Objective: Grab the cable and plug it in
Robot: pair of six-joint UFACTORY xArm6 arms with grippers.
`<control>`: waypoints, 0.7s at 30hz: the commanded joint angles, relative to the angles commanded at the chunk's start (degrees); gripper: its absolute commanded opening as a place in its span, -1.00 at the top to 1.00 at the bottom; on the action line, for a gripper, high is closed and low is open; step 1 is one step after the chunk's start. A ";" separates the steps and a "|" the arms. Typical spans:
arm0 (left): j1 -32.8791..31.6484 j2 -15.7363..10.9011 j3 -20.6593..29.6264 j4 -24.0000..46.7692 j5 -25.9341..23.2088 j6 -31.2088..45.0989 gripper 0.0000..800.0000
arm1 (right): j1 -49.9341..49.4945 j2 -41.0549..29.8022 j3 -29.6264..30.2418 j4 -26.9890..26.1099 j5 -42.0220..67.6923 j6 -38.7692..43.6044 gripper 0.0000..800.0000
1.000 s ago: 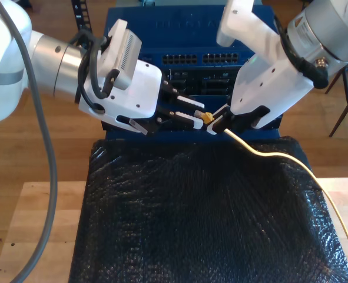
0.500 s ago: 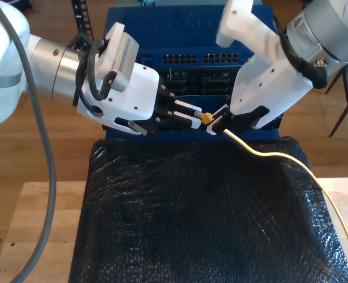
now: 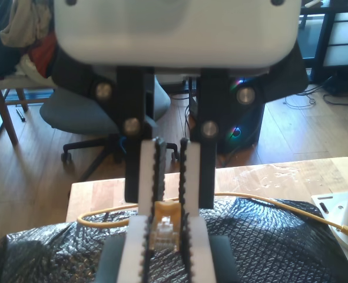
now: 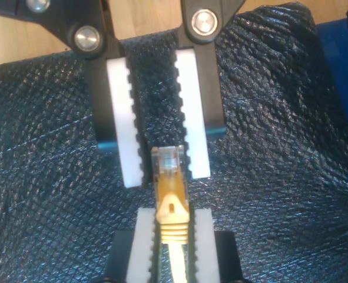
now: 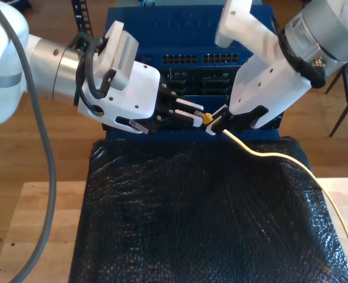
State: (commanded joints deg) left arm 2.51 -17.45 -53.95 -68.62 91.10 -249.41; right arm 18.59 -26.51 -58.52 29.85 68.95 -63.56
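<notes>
Second wrist view had my second claw (image 4: 172, 215) pressed together on the yellow boot of the cable (image 4: 172, 200). The cord ran back between its pads and the clear plug pointed away, toward my first claw (image 4: 159, 162). That claw's white toothed pads (image 4: 119, 118) stood on either side of the plug's tip. In the first wrist view the plug sat between my first claw's pads, very close to both. Whether they were already pressing on it or only flanking it, I could not tell.

Exterior view placed the two claws tip to tip, above the far edge of a black textured cover (image 5: 191, 224) spread over the wooden bench (image 5: 38, 224). My first claw (image 5: 196, 114) reached in from the exterior view's left and my second claw (image 5: 216, 122) from its right. From the meeting point the pale cord trailed across the cover toward the exterior view's right and off the lower edge. Just behind the claws stood a blue rack unit (image 5: 132, 23) with rows of dark ports (image 5: 203, 59).

I judged this to be a hand-over of the plug from one claw to the other, with the plugging-in itself not yet begun. The next move would call for a firm, square pinch by my first claw on the plug body before my second claw let go. The latch side should stay free, and the plug would then need lining up straight with a port.

Faint raised lettering crossed the top face of the blue unit, too soft to read. I could read no other label or brand.
</notes>
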 joint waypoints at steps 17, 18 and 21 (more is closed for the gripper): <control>0.09 -0.09 0.53 0.00 0.00 -0.09 0.91 | 0.00 0.09 0.09 0.00 0.00 0.00 0.99; 0.09 -0.26 0.53 0.00 0.00 0.00 0.91 | 0.00 0.09 0.09 0.00 0.00 0.00 0.99; 0.09 -0.35 0.79 0.00 0.09 0.00 0.99 | 0.00 -0.09 0.18 0.00 -0.09 0.00 0.81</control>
State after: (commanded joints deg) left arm 2.59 -17.80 -53.15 -68.62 91.19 -249.41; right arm 18.59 -26.59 -58.34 29.85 68.86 -63.56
